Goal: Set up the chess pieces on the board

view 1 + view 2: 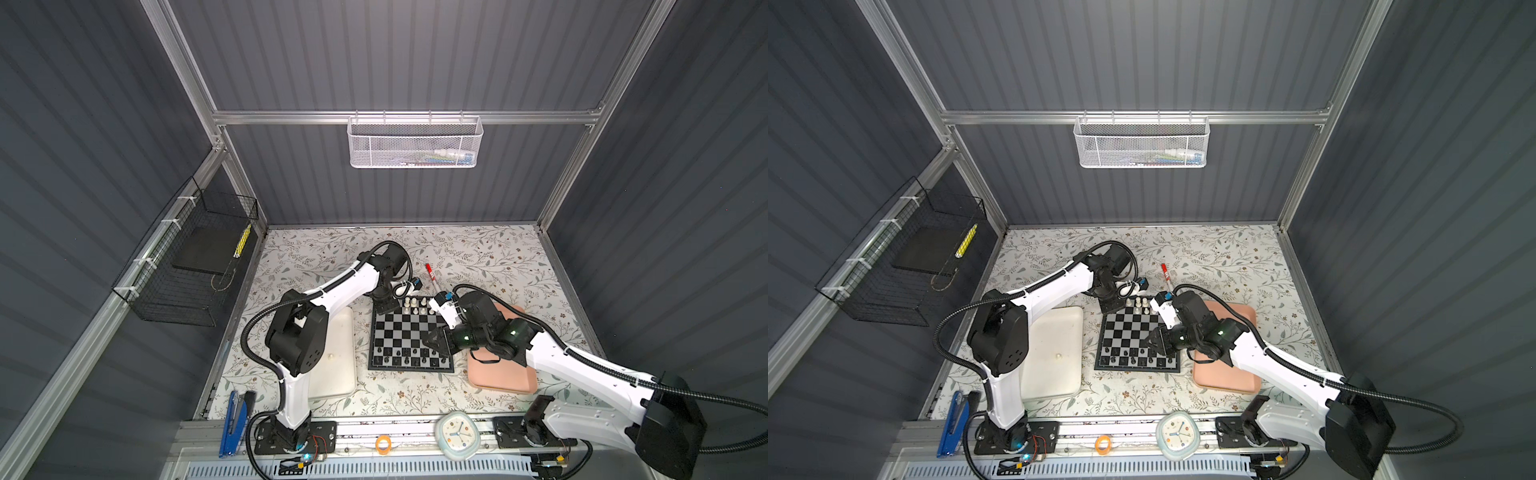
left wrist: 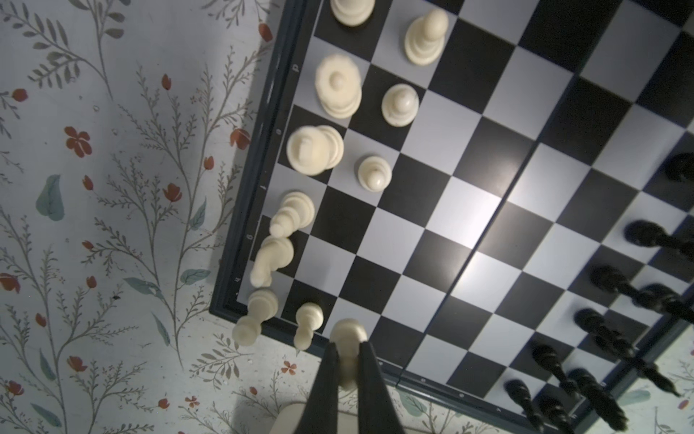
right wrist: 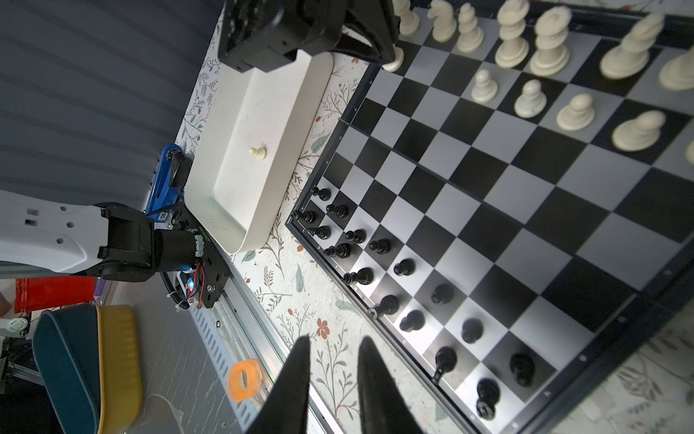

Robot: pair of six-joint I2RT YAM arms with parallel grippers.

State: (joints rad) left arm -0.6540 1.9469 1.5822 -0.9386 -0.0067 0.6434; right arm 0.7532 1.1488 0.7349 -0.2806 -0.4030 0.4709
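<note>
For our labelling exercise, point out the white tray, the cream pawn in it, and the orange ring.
white tray (image 3: pixel 240 203), right wrist view, bare floor.
cream pawn (image 3: pixel 257 151), right wrist view, its body.
orange ring (image 3: pixel 254 379), right wrist view, outer band.

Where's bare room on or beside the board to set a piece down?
The board is bare across its middle rows, between the white pieces and the black pieces. The white tray holds only one pawn. Crowded: its far-left corner, where the left gripper grips a white piece. The right arm overhangs the pink tray.
</note>
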